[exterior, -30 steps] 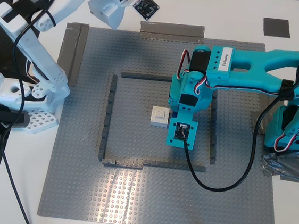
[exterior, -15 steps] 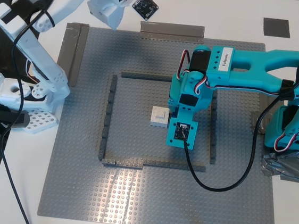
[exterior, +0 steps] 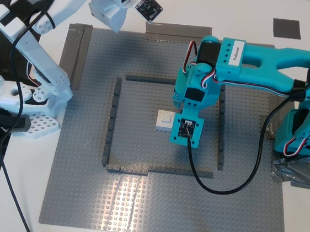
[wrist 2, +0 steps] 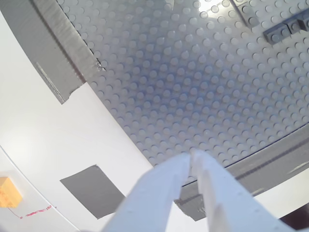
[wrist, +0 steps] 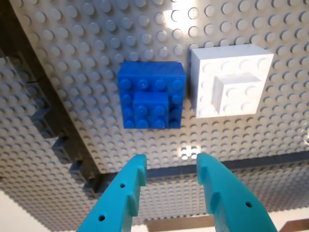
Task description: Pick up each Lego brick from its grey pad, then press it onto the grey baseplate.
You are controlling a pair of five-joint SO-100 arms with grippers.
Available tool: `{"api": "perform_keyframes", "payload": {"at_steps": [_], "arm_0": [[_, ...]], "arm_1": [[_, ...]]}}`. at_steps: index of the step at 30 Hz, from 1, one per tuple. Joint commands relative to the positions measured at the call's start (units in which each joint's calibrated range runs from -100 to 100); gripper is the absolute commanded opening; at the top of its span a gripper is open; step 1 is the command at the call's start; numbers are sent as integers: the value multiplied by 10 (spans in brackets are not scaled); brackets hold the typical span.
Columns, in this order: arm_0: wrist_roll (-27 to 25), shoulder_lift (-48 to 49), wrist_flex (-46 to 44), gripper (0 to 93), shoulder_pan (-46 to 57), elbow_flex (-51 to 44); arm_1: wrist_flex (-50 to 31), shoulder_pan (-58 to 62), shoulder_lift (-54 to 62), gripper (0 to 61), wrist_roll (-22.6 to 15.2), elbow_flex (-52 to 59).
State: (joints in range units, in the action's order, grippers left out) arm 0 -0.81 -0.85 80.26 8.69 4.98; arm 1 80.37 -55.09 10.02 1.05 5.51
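Exterior view: the teal arm (exterior: 261, 55) bears a label reading "Follower". First gripper (wrist: 169, 169) fingers parted, empty, above blue brick (wrist: 152, 94); second gripper (wrist 2: 190, 159) fingers closed, empty.

The grey baseplate (wrist: 87, 67) is studded moulded plastic, glinting under the light. The blue brick (wrist: 152, 94) and white brick (wrist: 231, 79) are smooth, slightly glossy plastic. The tape strip (wrist 2: 53, 53) looks matt, the worktop (wrist 2: 58, 140) smooth white.

My first gripper (exterior: 185, 105) now slightly higher and shifted toward the exterior view's top-left.
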Motion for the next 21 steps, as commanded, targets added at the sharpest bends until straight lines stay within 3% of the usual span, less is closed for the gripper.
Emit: {"api": "perform_keyframes", "payload": {"at_steps": [1,11,16,21], "arm_0": [[-3,13,14,125,3,-47],[-3,12,123,115,103,-211],[-17,11,132,0,199,-224],[-33,11,129,0,291,-224]], "arm_1": [[2,3,47,4,0,-2],[3,6,53,4,0,-1],[3,2,53,4,1,-1],[3,-3,53,4,1,-1]]}}
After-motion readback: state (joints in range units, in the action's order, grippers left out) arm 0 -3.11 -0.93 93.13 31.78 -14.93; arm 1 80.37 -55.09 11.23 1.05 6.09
